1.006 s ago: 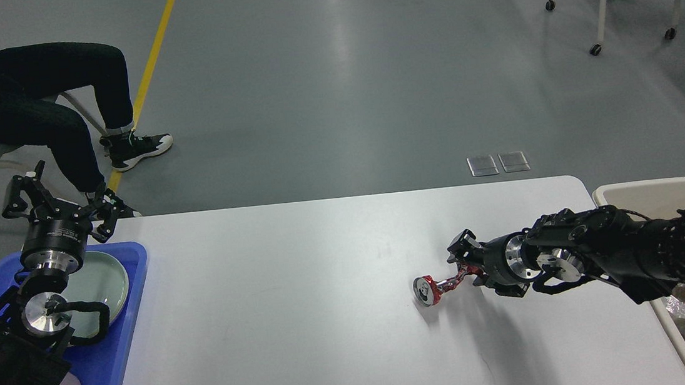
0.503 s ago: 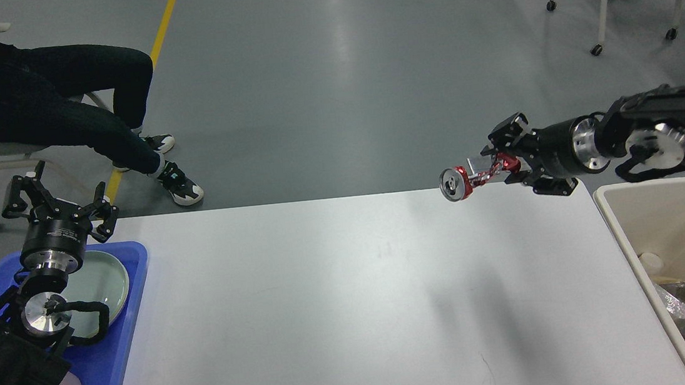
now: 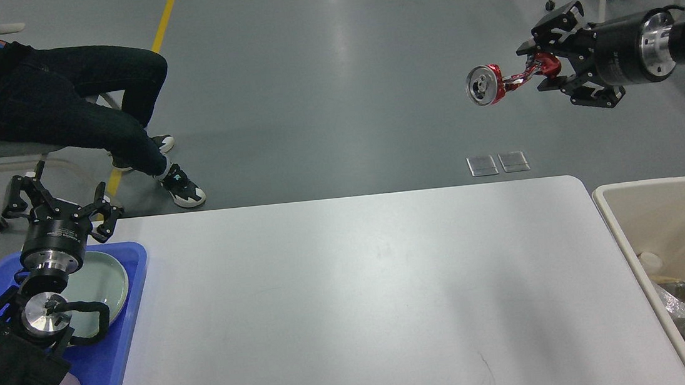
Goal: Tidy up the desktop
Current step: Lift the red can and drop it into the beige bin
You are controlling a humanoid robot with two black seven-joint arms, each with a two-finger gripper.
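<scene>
Clamped in our right gripper point(image 3: 530, 69), a crushed red can point(image 3: 489, 84) hung high in the head view, held by its squashed end with the round silver top turned toward us. A second before, that gripper had been low on the desktop point(image 3: 353, 304) with the can still resting there; half a second later it was over the far edge, and now it stood well above and beyond it. We judged the pickup done, with only the drop left. The beige bin point(image 3: 679, 229) lay below the gripper and nearer to us, just past the desktop's right end. The desktop itself lay below and to the left of the gripper. Our left gripper point(image 3: 57, 198), fingers spread and empty, hovered unmoved over the blue tray point(image 3: 129, 263) holding a pale green plate point(image 3: 100, 285).
</scene>
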